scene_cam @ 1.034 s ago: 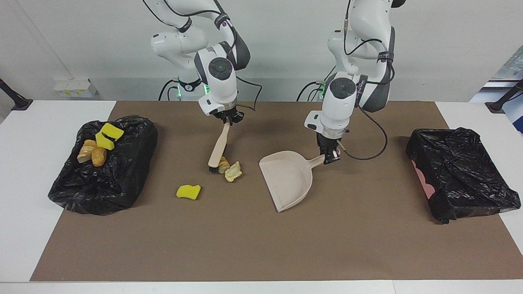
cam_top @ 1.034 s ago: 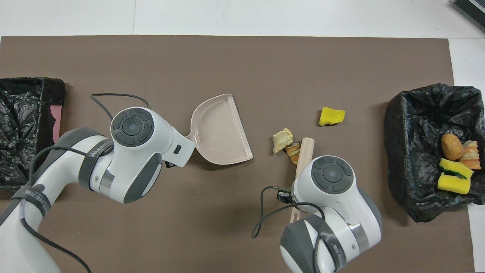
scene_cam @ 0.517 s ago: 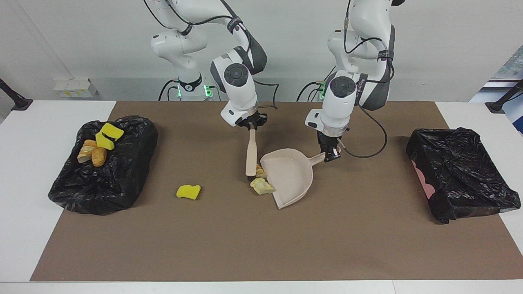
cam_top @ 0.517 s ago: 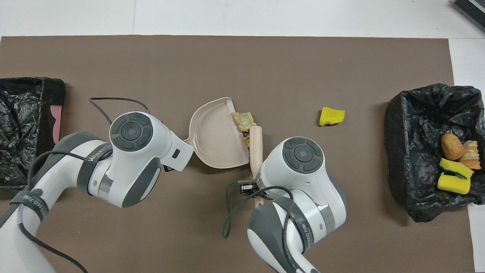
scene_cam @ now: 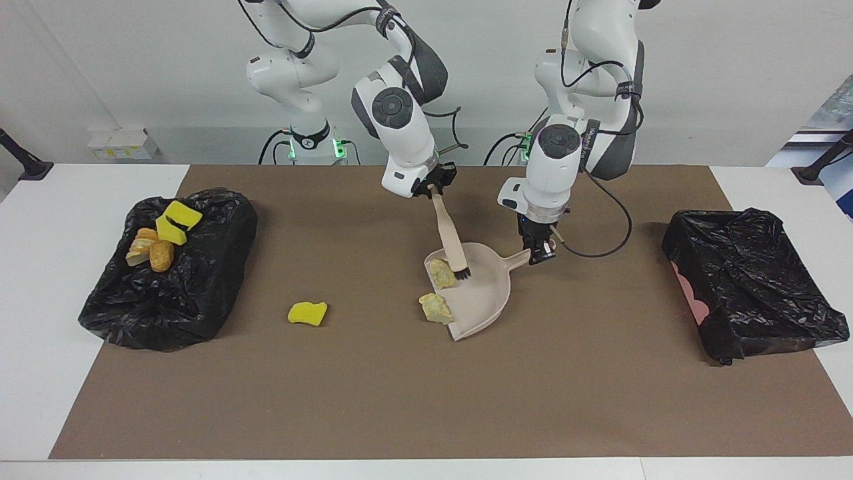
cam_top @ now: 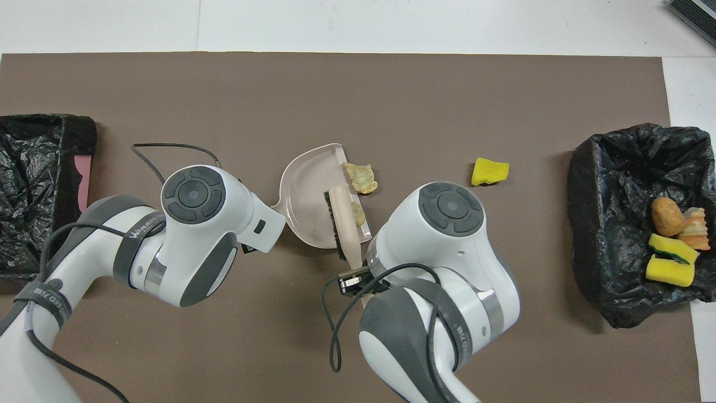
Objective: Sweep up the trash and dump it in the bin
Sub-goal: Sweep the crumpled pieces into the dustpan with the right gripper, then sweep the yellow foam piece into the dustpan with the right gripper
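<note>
Beige dustpan (scene_cam: pixel 476 293) mid-mat, seven trash scraps in all.
Four lie in the bin (scene_cam: pixel 166 280) at the right arm's end, one in the pan, one at its lip, one yellow on the mat (scene_cam: pixel 400 400). Right gripper (scene_cam: pixel 434 187) pinches the brush (scene_cam: pixel 452 241); left gripper (scene_cam: pixel 541 252) clamps the pan's handle.

My white tabletop (scene_cam: pixel 40 280) carries a broad brown paper mat (scene_cam: pixel 373 387) across its middle. On the mat, under the brush in my right gripper (scene_cam: pixel 436 189), rests a beige plastic dustpan (scene_cam: pixel 483 300), its mouth toward the right arm's end. A pale yellow-green food scrap (scene_cam: pixel 434 309) lies on the mat touching the pan's lip. A bright yellow sponge piece (scene_cam: pixel 307 313) lies alone, well apart from that gripper toward the right arm's end. At that end sits a crumpled black bag-lined bin (scene_cam: pixel 193 293) holding scraps; a second black bag-lined bin (scene_cam: pixel 746 280) sits at the left arm's end, well apart from my left gripper (scene_cam: pixel 540 252).
</note>
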You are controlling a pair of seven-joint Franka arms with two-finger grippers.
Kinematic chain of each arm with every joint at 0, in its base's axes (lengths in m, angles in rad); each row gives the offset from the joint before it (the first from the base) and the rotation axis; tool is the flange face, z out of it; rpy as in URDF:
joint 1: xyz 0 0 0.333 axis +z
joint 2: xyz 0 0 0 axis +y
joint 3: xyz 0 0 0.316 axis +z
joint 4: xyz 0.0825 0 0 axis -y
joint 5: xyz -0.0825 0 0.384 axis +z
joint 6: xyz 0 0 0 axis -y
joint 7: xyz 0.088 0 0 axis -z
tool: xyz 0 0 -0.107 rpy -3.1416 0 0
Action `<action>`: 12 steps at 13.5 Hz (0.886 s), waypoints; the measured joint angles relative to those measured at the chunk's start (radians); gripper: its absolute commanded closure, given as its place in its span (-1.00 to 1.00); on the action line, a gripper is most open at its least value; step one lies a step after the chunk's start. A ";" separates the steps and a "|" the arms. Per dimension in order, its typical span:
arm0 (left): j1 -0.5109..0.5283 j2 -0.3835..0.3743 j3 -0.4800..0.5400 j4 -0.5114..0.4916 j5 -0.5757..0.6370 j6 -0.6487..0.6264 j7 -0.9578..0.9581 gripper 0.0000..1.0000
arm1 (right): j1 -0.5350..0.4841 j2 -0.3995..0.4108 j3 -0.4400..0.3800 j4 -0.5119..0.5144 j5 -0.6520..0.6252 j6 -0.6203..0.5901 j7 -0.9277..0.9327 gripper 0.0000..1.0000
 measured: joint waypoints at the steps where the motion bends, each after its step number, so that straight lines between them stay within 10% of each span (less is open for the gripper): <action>1: 0.000 0.000 0.000 0.000 0.000 0.001 0.000 1.00 | -0.033 -0.002 -0.003 0.023 -0.027 -0.037 -0.004 1.00; 12: 0.000 0.000 0.000 -0.001 0.000 0.002 0.000 1.00 | -0.427 0.007 -0.013 -0.033 -0.523 -0.076 -0.074 1.00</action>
